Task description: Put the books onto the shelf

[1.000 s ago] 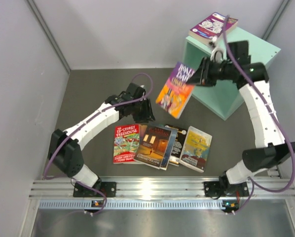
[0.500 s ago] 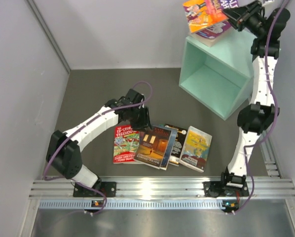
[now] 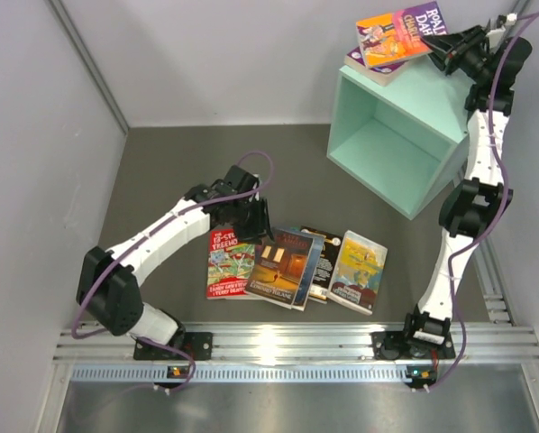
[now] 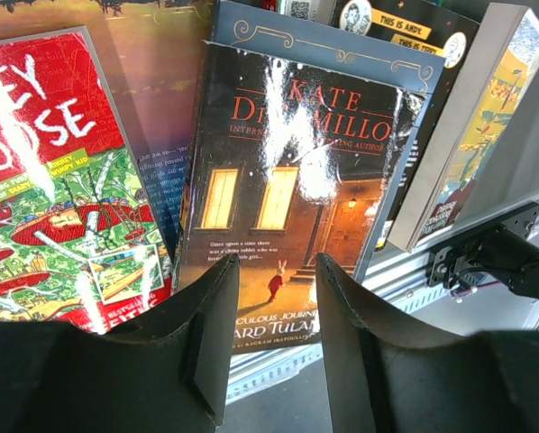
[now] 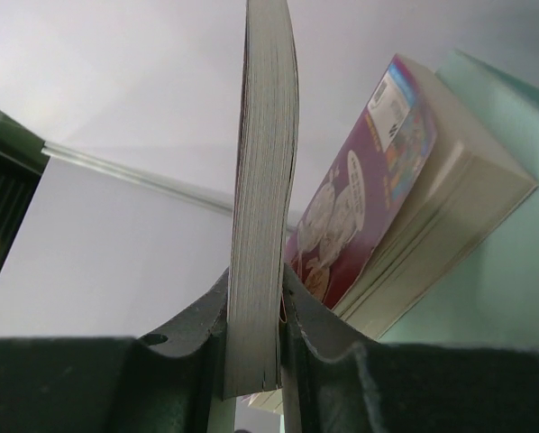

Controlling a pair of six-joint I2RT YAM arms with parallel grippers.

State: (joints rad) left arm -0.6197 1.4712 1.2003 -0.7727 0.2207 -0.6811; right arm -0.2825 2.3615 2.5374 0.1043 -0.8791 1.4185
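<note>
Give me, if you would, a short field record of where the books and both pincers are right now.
right pincer: shut on the Roald Dahl book, above the shelf top
purple book: lying on the shelf top, under the held book
left pincer: open, above the Kate DiCamillo book
table: red book, Kate DiCamillo book, black book, yellow book, overlapping
shelf interior: no book visible

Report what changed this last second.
The right pincer, still clamping the orange-purple paperback, carried it from beside the mint wooden box up over its top, above the purple paperback. The left pincer shifted slightly over the tabletop row of paperbacks, which stayed put.
</note>
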